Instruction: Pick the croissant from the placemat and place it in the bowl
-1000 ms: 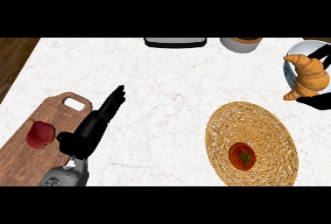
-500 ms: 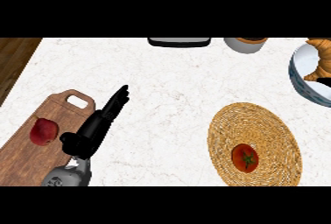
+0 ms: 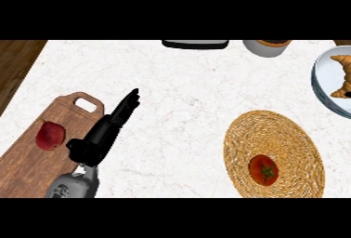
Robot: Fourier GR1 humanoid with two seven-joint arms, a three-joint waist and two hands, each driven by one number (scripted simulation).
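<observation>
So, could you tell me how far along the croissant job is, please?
Done: the croissant is off the woven placemat, which holds only a tomato, and shows over the bowl at the right edge. In hand: the release, hidden by the frame edge. Remaining: confirming it rests inside. The left hand rests open.

left hand (image 3: pixel 103 135) — fingers straight, together | pointing up and right

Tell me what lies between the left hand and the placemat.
Head view: only bare counter separates the left hand from the placemat.

Croissant (image 3: pixel 342 74) now seemingly in bowl (image 3: pixel 325 99).
</observation>
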